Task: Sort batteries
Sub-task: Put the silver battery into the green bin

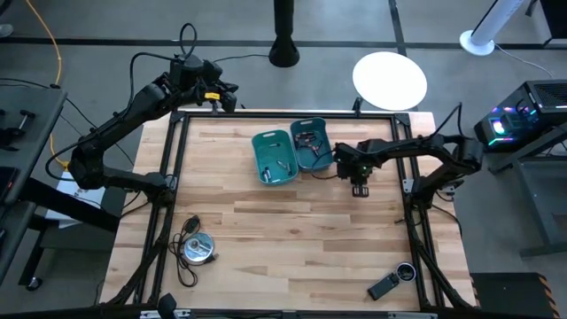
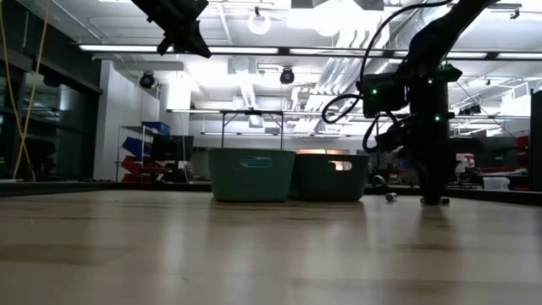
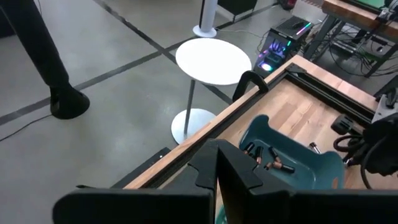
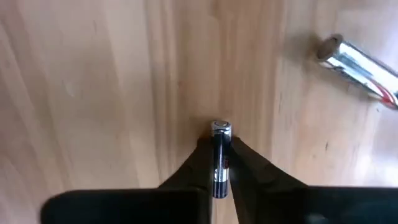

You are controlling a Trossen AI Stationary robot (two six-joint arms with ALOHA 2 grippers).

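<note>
The right gripper (image 4: 220,163) is down at the table (image 1: 292,239), its two dark fingers pressed against a small battery (image 4: 220,155) that lies flat on the wood between them, silver cap pointing away from the wrist. This looks like the pick-up step of the sorting: the cell is pinched but seems not yet lifted.

Going from left to right in the overhead view: the left gripper (image 1: 215,97) waits raised over the far left corner of the table frame, and its fingers are together. Near the middle of the far side stand two teal bins touching side by side, the left bin (image 1: 274,158) with a few cells in it, the right bin (image 1: 312,144) with several darker ones. Just right of the bins is the working gripper on its battery. A second battery (image 4: 357,64) lies loose on the wood nearby.

The next move, as I judge it, calls for a straight lift without losing the grip, a short carry leftward over the proper bin, then opening above it. The round cell could roll or slip if the pinch is off-centre.
</note>
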